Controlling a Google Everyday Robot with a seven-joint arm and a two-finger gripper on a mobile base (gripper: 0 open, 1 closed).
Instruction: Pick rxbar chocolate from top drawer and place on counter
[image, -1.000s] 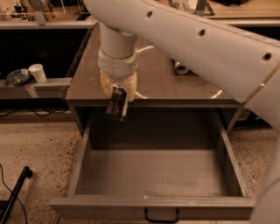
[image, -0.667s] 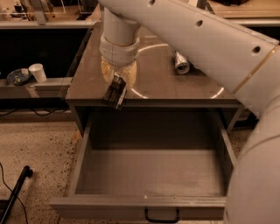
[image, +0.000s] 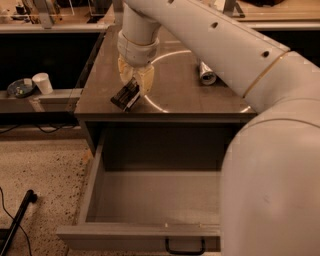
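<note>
My gripper (image: 131, 86) hangs over the front left part of the counter (image: 175, 100), close above its surface. It is shut on the rxbar chocolate (image: 125, 96), a flat black bar that sticks out below the fingers, tilted down to the left, its lower end at or just above the countertop. The top drawer (image: 150, 200) stands pulled open below the counter, its grey inside bare where it shows. Its dark loop handle (image: 185, 247) is at the bottom edge. My big white arm hides the drawer's right side.
A silver-blue can (image: 206, 74) lies on its side on the counter's right part, inside the white circle (image: 160, 56). A white paper cup (image: 43, 83) and a dark lidded dish (image: 20, 88) sit on a low shelf at the left. A black cable lies on the speckled floor at the lower left.
The gripper has carried the bar from the counter's front edge back over its front left part. The drawer has stayed open.
</note>
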